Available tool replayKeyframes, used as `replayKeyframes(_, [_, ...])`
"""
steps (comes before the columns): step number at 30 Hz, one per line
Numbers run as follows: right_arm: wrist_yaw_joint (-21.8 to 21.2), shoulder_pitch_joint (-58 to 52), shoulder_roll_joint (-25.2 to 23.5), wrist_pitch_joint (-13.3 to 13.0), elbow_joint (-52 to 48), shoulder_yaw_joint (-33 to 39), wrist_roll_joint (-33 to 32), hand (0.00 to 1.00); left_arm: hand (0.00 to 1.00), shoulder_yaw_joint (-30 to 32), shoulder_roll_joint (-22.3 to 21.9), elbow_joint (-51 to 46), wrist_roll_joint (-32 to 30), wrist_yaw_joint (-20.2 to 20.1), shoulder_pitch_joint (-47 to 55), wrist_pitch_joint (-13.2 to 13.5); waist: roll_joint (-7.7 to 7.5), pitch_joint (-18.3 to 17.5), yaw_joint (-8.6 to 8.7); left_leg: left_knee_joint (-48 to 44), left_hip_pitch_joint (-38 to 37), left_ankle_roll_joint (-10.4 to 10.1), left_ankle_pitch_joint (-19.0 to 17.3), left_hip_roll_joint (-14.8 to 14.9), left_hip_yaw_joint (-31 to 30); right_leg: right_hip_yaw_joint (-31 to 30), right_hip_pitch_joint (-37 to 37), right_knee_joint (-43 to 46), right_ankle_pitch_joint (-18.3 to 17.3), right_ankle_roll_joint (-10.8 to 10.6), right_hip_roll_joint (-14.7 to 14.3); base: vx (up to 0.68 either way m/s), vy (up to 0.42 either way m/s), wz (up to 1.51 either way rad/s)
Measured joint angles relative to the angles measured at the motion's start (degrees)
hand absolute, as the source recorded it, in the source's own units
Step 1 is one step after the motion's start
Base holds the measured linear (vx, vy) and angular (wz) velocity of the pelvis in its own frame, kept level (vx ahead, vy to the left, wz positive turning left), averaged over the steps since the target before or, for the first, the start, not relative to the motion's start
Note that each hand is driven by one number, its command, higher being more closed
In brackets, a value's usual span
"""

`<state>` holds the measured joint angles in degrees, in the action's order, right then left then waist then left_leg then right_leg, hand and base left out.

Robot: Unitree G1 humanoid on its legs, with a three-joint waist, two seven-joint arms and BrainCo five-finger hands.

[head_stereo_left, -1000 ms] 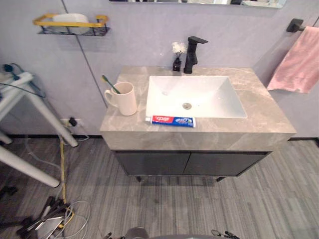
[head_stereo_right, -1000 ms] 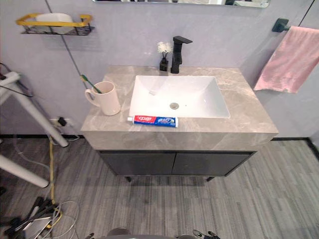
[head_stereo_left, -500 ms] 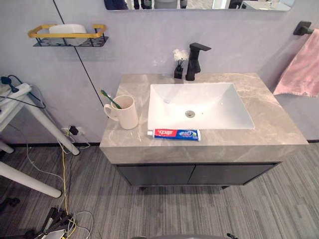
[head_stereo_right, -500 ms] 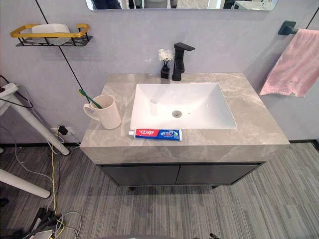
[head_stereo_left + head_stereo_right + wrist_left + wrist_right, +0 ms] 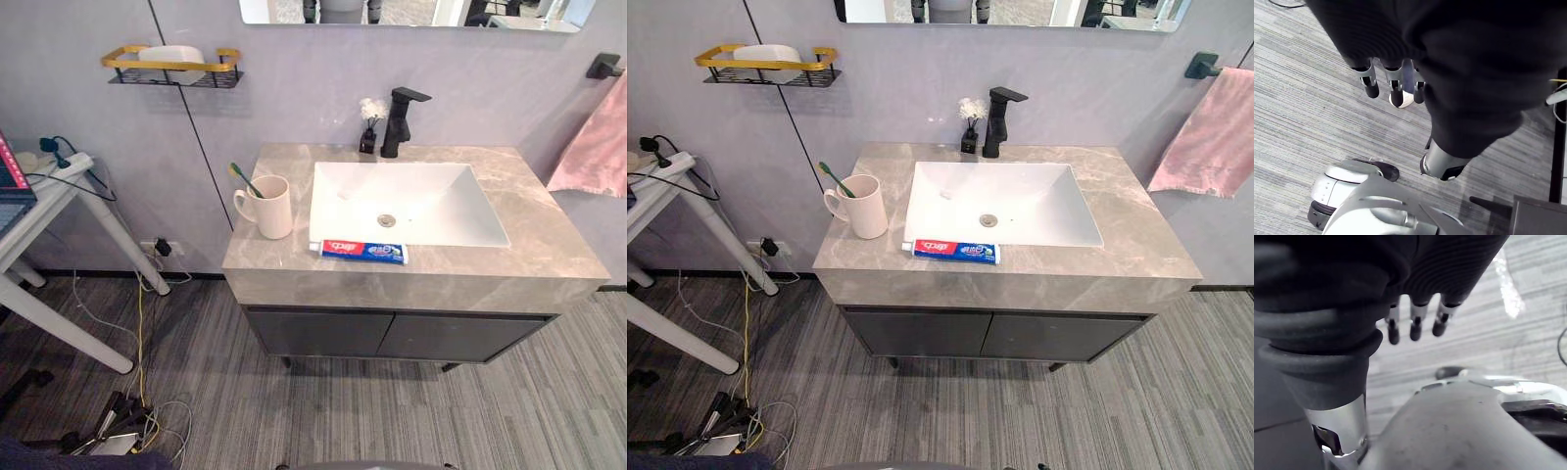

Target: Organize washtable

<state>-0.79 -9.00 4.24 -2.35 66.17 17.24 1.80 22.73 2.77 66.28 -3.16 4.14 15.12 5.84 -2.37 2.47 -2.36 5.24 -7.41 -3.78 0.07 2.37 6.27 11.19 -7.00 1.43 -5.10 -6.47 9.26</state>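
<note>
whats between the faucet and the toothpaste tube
The white sink basin with its drain lies between the faucet and the toothpaste tube, seen in the left eye view.

A bathroom corner, apparently staged inside a test room. A grey stone counter (image 5: 549, 245) on a dark cabinet (image 5: 392, 335) holds a white sink (image 5: 441, 211), with a black faucet (image 5: 400, 119) at its 12 o'clock, below a mirror (image 5: 411, 12). A pink towel (image 5: 595, 147) hangs at 3 o'clock and a wire wall shelf (image 5: 174, 67) at 10 o'clock. At 9 o'clock stands a white work table (image 5: 39, 201) with a power strip (image 5: 64, 164), loose cables (image 5: 127, 426) on the floor.
</note>
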Motion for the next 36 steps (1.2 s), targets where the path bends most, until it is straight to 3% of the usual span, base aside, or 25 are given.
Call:
replayKeyframes(5, [2.7, -0.6, -0.8, -1.9, 0.4, 1.0, -5.8, 0.00, 0.00, -3.2, 0.4, 0.2, 3.6, 2.2, 0.4, 2.2, -0.22, 0.1, 0.13, 0.0, -0.7, 0.0, 0.0, -0.2, -0.1, 0.1, -1.0, -0.7, 0.3, -0.4, 0.2, 0.00, 0.000, 0.00])
replayKeyframes(15, [3.3, -0.3, -0.9, -2.2, 0.5, 1.1, -6.4, 0.00, 0.00, -5.1, 0.9, 0.6, 4.8, 2.4, 0.5, 2.3, -0.26, 0.3, 0.14, -0.3, -0.3, 0.0, 0.0, -0.9, -0.4, -0.1, -1.0, -1.7, 0.9, -1.0, 0.8, -0.02, -0.003, -0.01])
replayKeyframes(17, [3.3, 0.0, -1.1, -2.2, 0.5, 1.3, -6.4, 0.00, 0.00, -5.0, 1.0, 0.5, 4.8, 2.4, 0.4, 2.3, -0.56, 0.8, 0.38, -3.0, 1.5, 0.5, -1.4, -1.0, -1.6, 0.8, -0.9, -1.5, 0.9, -1.0, 1.1, -0.03, -0.015, 0.21])
replayKeyframes(19, [3.3, 0.6, -1.5, -2.3, 0.4, 2.1, -6.5, 0.00, 0.00, -4.4, 0.9, 0.2, 4.9, 2.5, -0.4, 2.3, -0.59, 2.5, 0.41, -11.0, 5.2, 0.3, -5.5, -0.5, -3.0, 1.9, -0.9, 0.0, -0.3, -0.5, 1.2, -0.05, -0.014, 0.31])
replayKeyframes(21, [3.2, 0.7, -1.5, -2.3, -0.8, 1.8, -6.9, 0.00, 0.00, -2.8, -0.2, -2.2, 4.9, 2.5, -0.4, 2.3, 0.48, 4.4, 0.35, -21.8, 9.4, -0.6, -10.2, 1.6, -4.0, 2.9, -0.7, 3.2, -2.7, 0.0, 0.4, -0.04, 0.005, 0.27])
replayKeyframes(22, [3.3, 0.8, -1.6, -2.3, -1.9, 1.2, -7.0, 0.00, 0.00, -0.6, -0.5, -4.1, 5.0, 2.5, -0.6, 2.3, 0.73, 5.9, 0.12, -32.4, 14.2, -1.9, -11.8, 2.7, -5.5, 3.1, -0.6, 5.6, -4.2, 0.2, -0.2, -0.05, 0.029, 0.20])
replayKeyframes(23, [3.3, 0.7, -1.5, -2.4, -2.4, 0.0, -7.0, 0.00, 0.00, 0.3, -1.3, -5.4, 5.5, 2.6, -0.9, 2.2, 1.18, 6.8, -0.10, -41.8, 18.9, -2.9, -11.0, 3.2, -6.6, 3.3, -0.6, 7.1, -5.4, 0.4, -0.8, -0.05, 0.016, 0.18])
replayKeyframes(24, [3.3, 0.7, -1.4, -2.3, -2.4, -0.4, -6.9, 0.00, 0.00, 0.8, -1.7, -5.7, 6.0, 2.7, -0.8, 2.2, 1.14, 6.9, -0.20, -44.9, 20.4, -3.7, -10.2, 3.8, -6.9, 3.2, -0.8, 7.5, -5.7, 0.7, -0.9, 0.01, -0.005, 0.11])
replayKeyframes(25, [3.4, 0.8, -1.7, -2.3, -2.7, -0.4, -7.0, 0.00, 0.00, 0.9, -1.8, -5.9, 6.7, 3.1, -0.8, 2.2, 0.34, 7.1, -0.27, -50.4, 23.9, -4.4, -8.6, 3.9, -7.0, 3.1, -1.7, 7.4, -6.0, 0.8, -0.7, 0.04, 0.025, 0.00])
replayKeyframes(26, [3.4, 0.8, -2.2, -2.3, -4.0, -0.4, -7.0, 0.00, 0.00, 0.9, -1.5, -6.0, 7.6, 3.5, -0.8, 2.2, -0.29, 7.1, -0.77, -49.3, 25.1, -2.8, -9.9, 4.0, -6.2, 2.8, -1.5, 7.3, -6.1, 0.6, -0.1, 0.06, 0.051, -0.08])
replayKeyframes(27, [3.4, 0.8, -2.2, -2.3, -4.9, -0.3, -6.9, 0.00, 0.00, 0.9, -1.7, -6.0, 7.7, 3.6, -0.9, 2.2, 0.14, 7.2, -1.24, -46.6, 25.2, -2.5, -10.1, 4.1, -5.9, 2.5, -1.5, 7.2, -6.2, 0.5, 0.0, 0.09, 0.152, -0.26])
replayKeyframes(29, [3.6, 0.7, -0.9, -2.7, -7.3, -0.3, -6.9, 0.00, 0.00, 1.2, -3.5, -6.1, 7.9, 3.6, -0.8, 2.3, 2.28, 7.0, -1.67, -33.6, 25.0, -1.8, -9.6, 5.5, -6.0, 1.2, -1.7, 7.1, -7.0, -0.8, 0.3, 0.13, 0.213, -0.27])
replayKeyframes(31, [4.2, 1.0, -1.6, -2.8, -7.3, -1.5, -6.9, 0.00, 0.00, 2.1, -3.6, -6.1, 8.3, 3.6, -0.3, 2.3, 1.91, 6.9, -1.82, -33.0, 24.1, 0.2, -10.1, 3.6, -2.7, -0.1, -1.3, 7.1, -7.6, -1.8, 3.0, 0.20, 0.253, -0.32])
replayKeyframes(32, [4.2, 1.6, -1.5, -2.9, -7.3, -2.2, -7.0, 0.00, 0.00, 2.2, -3.4, -6.2, 8.7, 3.8, -0.2, 3.0, 0.86, 6.1, -1.84, -34.6, 25.3, 1.4, -11.6, 3.6, -1.4, -0.3, -0.4, 7.2, -6.6, -0.9, 2.8, 0.27, 0.220, -0.40])
replayKeyframes(33, [4.4, 2.0, -1.9, -3.0, -7.3, -2.6, -7.1, 0.00, 0.00, 2.2, -3.3, -6.2, 8.9, 3.7, -0.4, 3.2, 0.83, 6.1, -1.87, -35.8, 26.0, 1.5, -12.6, 3.7, -1.2, -0.1, -0.3, 6.7, -6.2, -0.4, 2.5, 0.27, 0.164, -0.42])
replayKeyframes(36, [4.2, 2.4, -3.8, -3.4, -7.2, -2.0, -7.9, 0.00, 0.00, 4.2, -3.8, -6.4, 9.5, 3.5, -2.0, 3.2, 1.40, 5.6, -3.40, -42.5, 28.3, 2.5, -17.6, 4.7, -0.6, -0.6, -1.7, 2.3, -3.5, -2.8, 2.5, 0.18, 0.173, -0.31])
